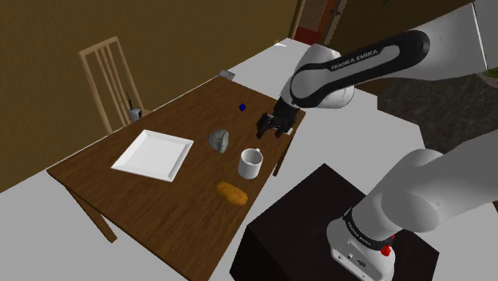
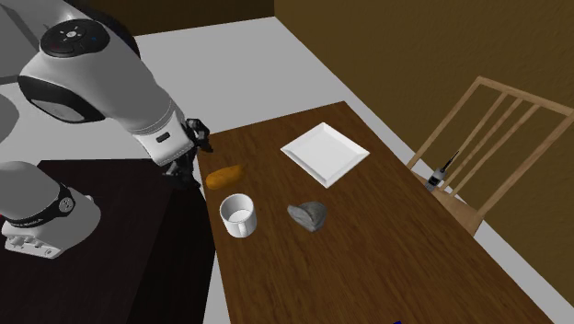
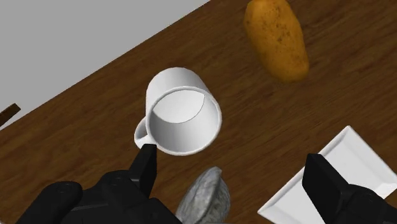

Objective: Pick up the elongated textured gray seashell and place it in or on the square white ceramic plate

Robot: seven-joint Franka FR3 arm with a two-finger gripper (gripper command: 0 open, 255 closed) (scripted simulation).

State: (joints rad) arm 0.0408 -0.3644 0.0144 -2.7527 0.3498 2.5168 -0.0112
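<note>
The gray ridged seashell (image 1: 219,140) lies on the brown table between the square white plate (image 1: 153,154) and a white mug (image 1: 250,163). My black gripper (image 1: 270,127) hovers above the table near its edge, on the shoulder view's right of the shell, and touches nothing. In the wrist view the fingers (image 3: 147,167) stand wide apart, so the gripper (image 3: 234,175) is open. The shell (image 3: 207,197) shows below and between them, nearer one finger, with the plate's corner (image 3: 347,153) by the other. In the second exterior view the shell (image 2: 308,215) sits below the plate (image 2: 324,153).
An orange-brown potato-like lump (image 1: 232,192) lies near the mug at the table's front. A small blue object (image 1: 242,106) sits behind the gripper. A wooden chair (image 1: 112,76) with a small bottle (image 2: 443,172) on its seat stands at the far side. The dark stand (image 1: 335,231) adjoins the table.
</note>
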